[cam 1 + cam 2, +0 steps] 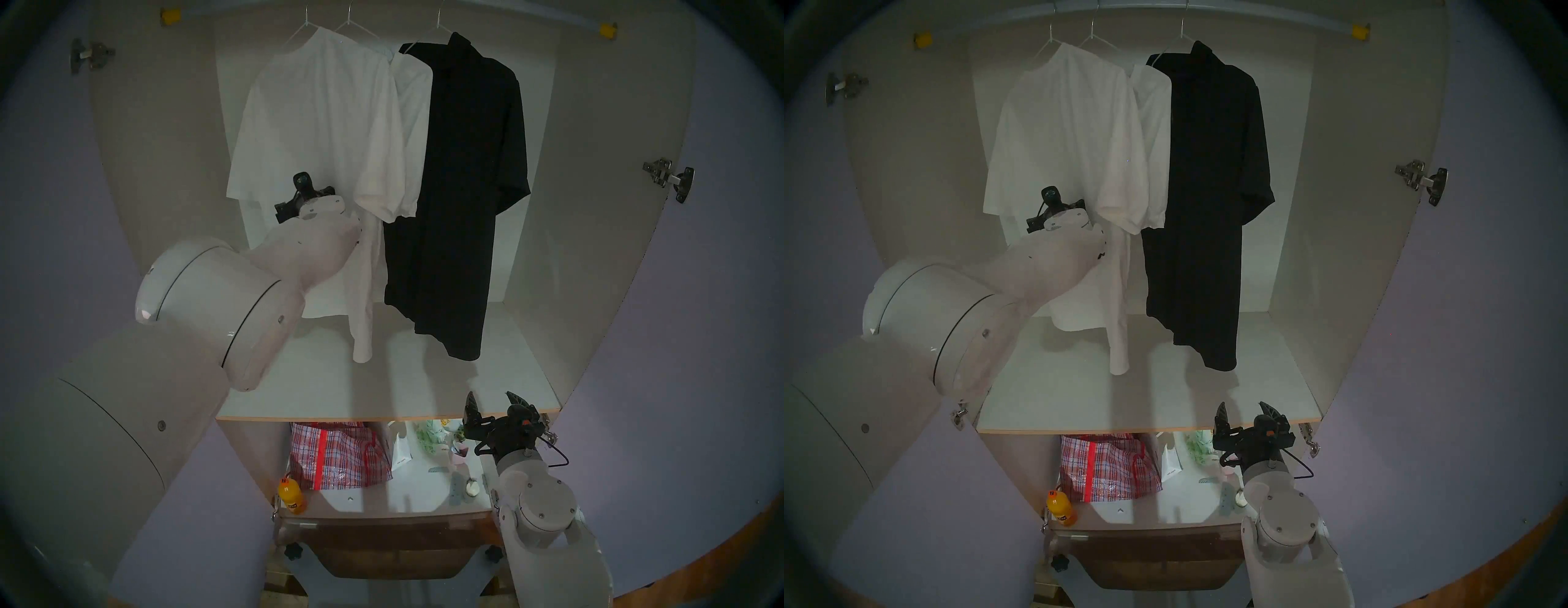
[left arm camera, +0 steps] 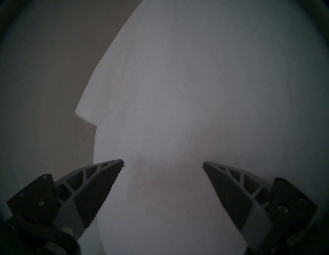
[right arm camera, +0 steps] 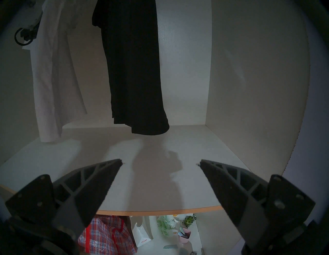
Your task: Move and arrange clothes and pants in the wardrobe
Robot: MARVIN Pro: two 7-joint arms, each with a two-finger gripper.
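Three clothes hang on wire hangers from the wardrobe (image 1: 594,170) rail: a large white shirt (image 1: 314,119) on the left, a small white blouse (image 1: 407,140) in the middle and a long black garment (image 1: 462,191) on the right. My left arm reaches into the white shirt's lower part, and my wrist hides the fingers in the head views. In the left wrist view my left gripper (image 2: 163,163) is open, with white cloth (image 2: 178,89) close in front of it. My right gripper (image 1: 492,401) is open and empty at the shelf's front right edge (image 3: 160,212). Pants are out of view.
Under the shelf lie a red plaid bag (image 1: 339,456), an orange bottle (image 1: 292,496), a white paper bag (image 1: 401,452) and a pink cup (image 1: 459,453). Lilac doors (image 1: 700,339) stand open on both sides, with steel hinges (image 1: 668,178). The black garment's hem (image 3: 149,128) hangs just above the shelf.
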